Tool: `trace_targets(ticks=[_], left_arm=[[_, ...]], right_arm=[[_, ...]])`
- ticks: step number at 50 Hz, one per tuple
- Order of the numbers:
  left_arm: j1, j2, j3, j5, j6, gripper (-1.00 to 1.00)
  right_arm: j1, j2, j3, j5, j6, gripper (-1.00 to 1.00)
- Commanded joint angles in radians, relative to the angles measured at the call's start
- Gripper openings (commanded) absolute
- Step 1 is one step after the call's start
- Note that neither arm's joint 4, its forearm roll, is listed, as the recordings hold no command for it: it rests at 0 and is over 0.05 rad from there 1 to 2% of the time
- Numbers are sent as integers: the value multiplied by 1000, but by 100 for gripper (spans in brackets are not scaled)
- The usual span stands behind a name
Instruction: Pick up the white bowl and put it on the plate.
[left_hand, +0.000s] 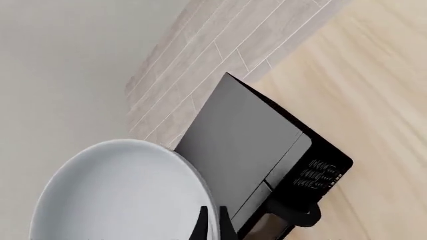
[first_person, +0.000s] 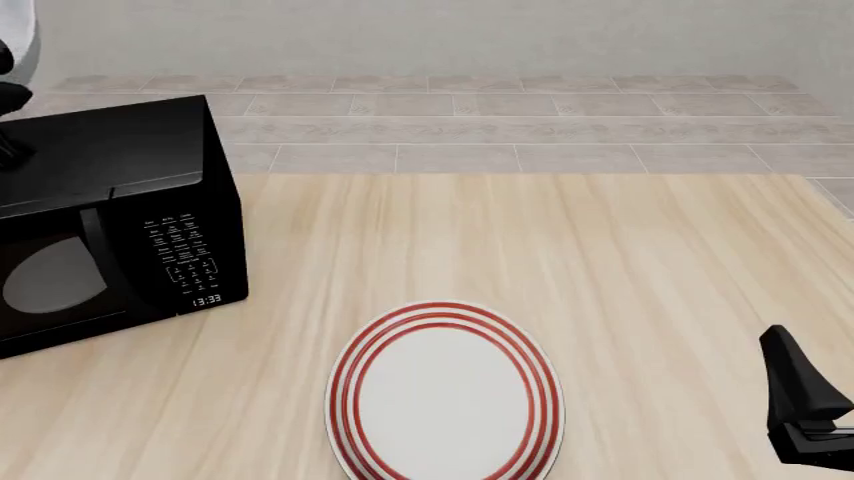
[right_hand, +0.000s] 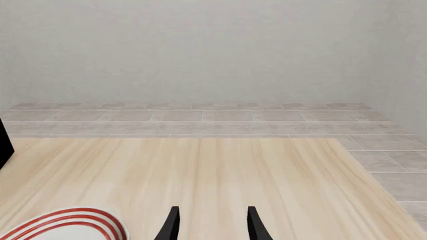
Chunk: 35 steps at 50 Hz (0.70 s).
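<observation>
Left gripper (left_hand: 212, 222) is clenching the white bowl (left_hand: 123, 192) by its rim, holding it aloft above the microwave (first_person: 114, 225). Right gripper (right_hand: 210, 222) is resting released beside the plate (first_person: 445, 392).

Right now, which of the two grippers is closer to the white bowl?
Left. The left gripper is closed on the rim of the white bowl, held above the microwave. The right gripper hangs open beside the plate.

Left gripper (left_hand: 213, 222) was raised high, fingers closed on the white bowl (left_hand: 123, 195) rim. Right gripper (right_hand: 210, 225) hovered low at the near right, fingers parted.
</observation>
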Motion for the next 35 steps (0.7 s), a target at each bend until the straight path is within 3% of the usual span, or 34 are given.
trace_targets(ticks=[1,17,20,24,35], left_arm=[[-97,-101,-41,101,-42,-100],[-280,-138,-129,215,-133,-100],[-309,-151,-112,207,-145,-100],[-353,-148,-178,268,-182,-100],[-454,-121,-240,307,-247,-100]], right_arm=[[0,0,0,0,0,100],[0,0,0,0,0,100],[0,0,0,0,0,100],[0,0,0,0,0,100],[1,-2,-7,9,0,100]])
